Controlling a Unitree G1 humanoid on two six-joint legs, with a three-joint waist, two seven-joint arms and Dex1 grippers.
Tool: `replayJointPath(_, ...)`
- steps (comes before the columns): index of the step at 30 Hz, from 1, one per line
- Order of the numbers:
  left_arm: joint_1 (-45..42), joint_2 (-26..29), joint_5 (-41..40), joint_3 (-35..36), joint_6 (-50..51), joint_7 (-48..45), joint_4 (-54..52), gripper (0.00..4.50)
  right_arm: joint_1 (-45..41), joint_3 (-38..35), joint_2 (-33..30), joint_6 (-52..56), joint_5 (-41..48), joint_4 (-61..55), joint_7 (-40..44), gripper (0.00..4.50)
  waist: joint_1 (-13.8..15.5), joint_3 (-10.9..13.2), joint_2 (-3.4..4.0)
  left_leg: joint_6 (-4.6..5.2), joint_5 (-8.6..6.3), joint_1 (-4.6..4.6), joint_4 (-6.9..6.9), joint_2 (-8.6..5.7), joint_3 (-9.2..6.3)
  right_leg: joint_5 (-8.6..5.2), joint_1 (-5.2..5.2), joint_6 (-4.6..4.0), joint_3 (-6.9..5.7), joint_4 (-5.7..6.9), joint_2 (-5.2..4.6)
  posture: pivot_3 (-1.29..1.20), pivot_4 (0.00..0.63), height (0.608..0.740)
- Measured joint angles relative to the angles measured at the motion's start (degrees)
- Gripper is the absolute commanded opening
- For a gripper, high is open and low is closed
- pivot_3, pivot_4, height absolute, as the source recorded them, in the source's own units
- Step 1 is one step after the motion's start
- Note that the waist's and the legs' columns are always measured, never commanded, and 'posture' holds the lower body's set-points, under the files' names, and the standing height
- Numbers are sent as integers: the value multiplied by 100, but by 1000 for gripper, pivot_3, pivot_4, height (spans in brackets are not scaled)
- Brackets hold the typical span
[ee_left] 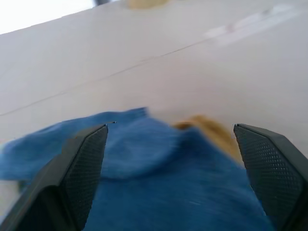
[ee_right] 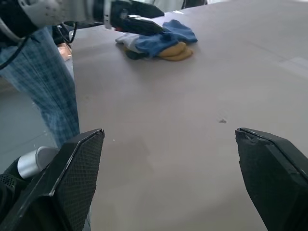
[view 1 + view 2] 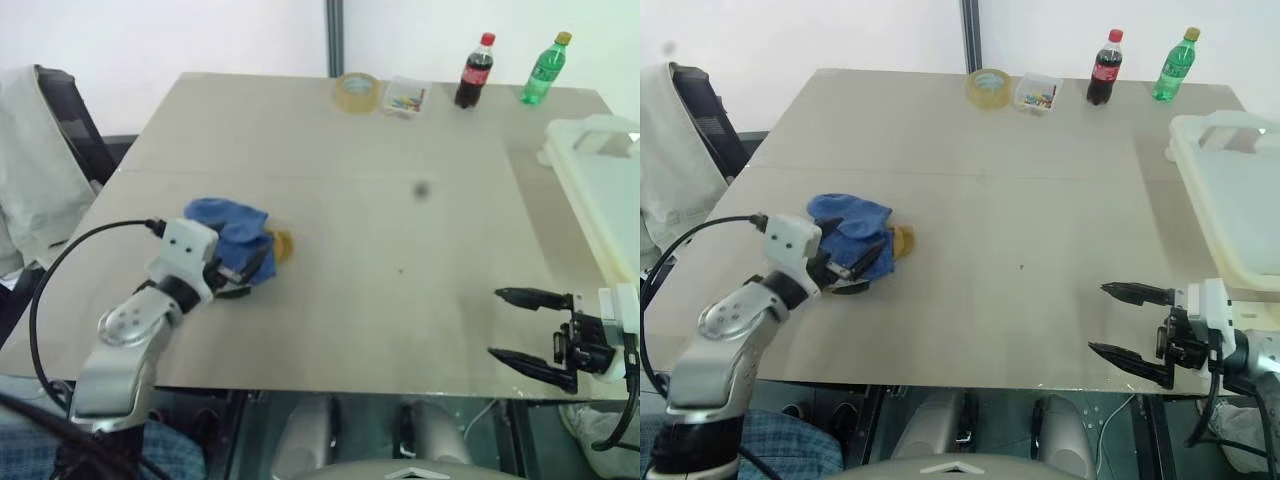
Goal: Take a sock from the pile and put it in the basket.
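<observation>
Right wrist view: open black fingers over a bare tan tabletop

The right gripper (image 2: 168,178) shows two textured black fingers (image 2: 79,178) spread wide above the smooth tan table (image 2: 202,96). Across the table lies the small heap of socks (image 2: 159,42), blue fabric on top, mustard yellow beneath. The left gripper (image 2: 139,24), black-fingered on a grey arm, is at the heap. Blue checked cloth (image 2: 48,82) hangs beside the table edge.

Beige table (image 3: 1040,200) carries the sock pile (image 3: 855,228), white basket (image 3: 1230,200), tape roll (image 3: 987,86), small clear box (image 3: 1036,93), cola bottle (image 3: 1102,70), green bottle (image 3: 1174,66).
</observation>
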Motion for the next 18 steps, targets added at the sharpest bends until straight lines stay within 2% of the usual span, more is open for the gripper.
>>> replayJointPath(10, -276, 128, 541, -458, -413, -144, 639, 4500, -48, 98, -1, 76, -5, -6, -129, 4431, 3, 1, -2, 0, 0, 3, 13, 1, 1, 0, -2, -1, 3, 24, -5, 0, 150, 735)
replayJointPath(11, -274, 135, 542, -460, -450, -192, 655, 3949, -33, 99, -1, 81, -6, -14, -146, 4500, 2, 1, -2, 3, -2, 3, 17, 2, 1, 0, -3, -2, 3, 29, -7, 0, 150, 735)
replayJointPath(12, -272, 137, 543, -460, -511, -223, 675, 3826, -21, 99, -1, 86, -7, -38, -179, 4500, 3, 1, -2, 7, -5, 3, 20, 2, 1, 0, -3, -2, 4, 32, -7, 0, 150, 735)
replayJointPath(13, -271, 137, 543, -460, -527, -231, 685, 3505, -14, 99, -1, 89, -8, -59, -204, 4500, 2, 1, -2, 9, -5, 3, 23, 2, 1, 0, -3, -2, 5, 36, -8, 0, 150, 735)
replayJointPath(16, -284, 137, 592, -459, -527, -200, 702, 2281, 28, 100, 0, 90, -9, -111, -255, 4500, 2, 1, -2, 10, -6, 3, 26, 2, 0, 0, -3, -2, 5, 40, -9, 0, 150, 735)
replayJointPath(17, -309, 137, 617, -459, -519, -188, 715, 1728, 43, 100, 0, 90, -10, -111, -264, 4500, 3, 1, -2, 10, -6, 3, 27, 2, 0, 0, -3, -2, 5, 41, -8, 0, 150, 735)
replayJointPath(18, -335, 137, 620, -459, -511, -184, 726, 1404, 52, 101, 0, 90, -11, -111, -268, 4500, 3, 1, -2, 10, -6, 3, 27, 2, 0, 0, -3, -2, 5, 41, -8, 0, 150, 735)
